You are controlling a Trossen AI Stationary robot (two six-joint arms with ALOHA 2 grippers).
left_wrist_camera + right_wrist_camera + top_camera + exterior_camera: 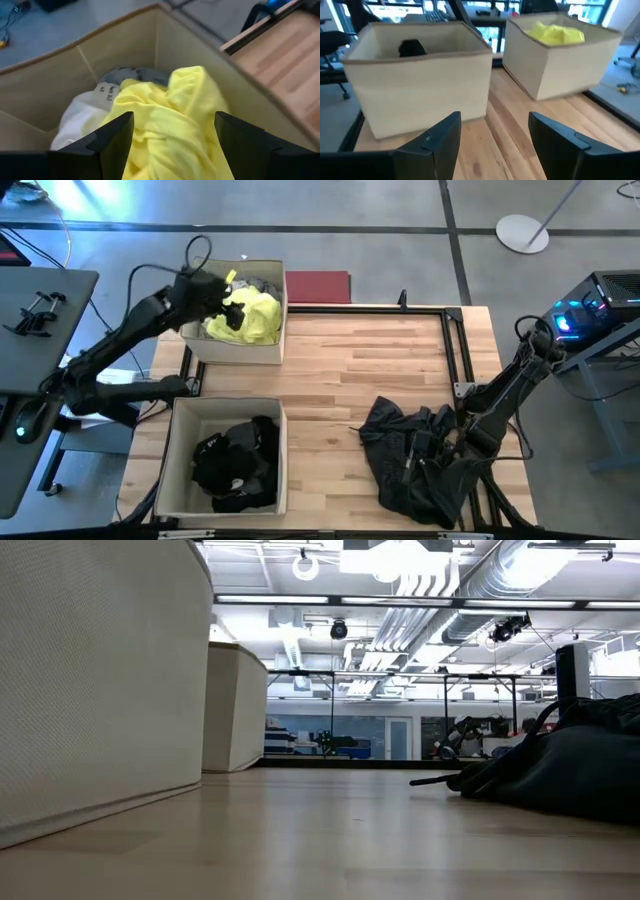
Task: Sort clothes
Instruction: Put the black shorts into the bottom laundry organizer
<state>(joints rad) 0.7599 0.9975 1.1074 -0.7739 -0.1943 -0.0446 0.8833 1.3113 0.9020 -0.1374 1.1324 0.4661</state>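
Note:
A neon yellow garment point(254, 318) lies on top of white and grey clothes in the far beige box point(243, 352). My left gripper point(228, 306) hangs open just above it; in the left wrist view the yellow garment point(165, 125) shows between and beyond the spread fingers, which touch nothing. The near beige box point(177, 470) holds black clothes point(237, 464). A dark navy heap of clothes point(415, 457) lies on the table at the right, with my right gripper point(492, 145) open above its right part, facing both boxes.
A flat dark red rectangle point(318, 285) lies past the table's far edge beside the far box. A black frame point(455, 345) runs along the table's far and right sides. Bare wood point(350, 370) lies between the boxes and the dark heap.

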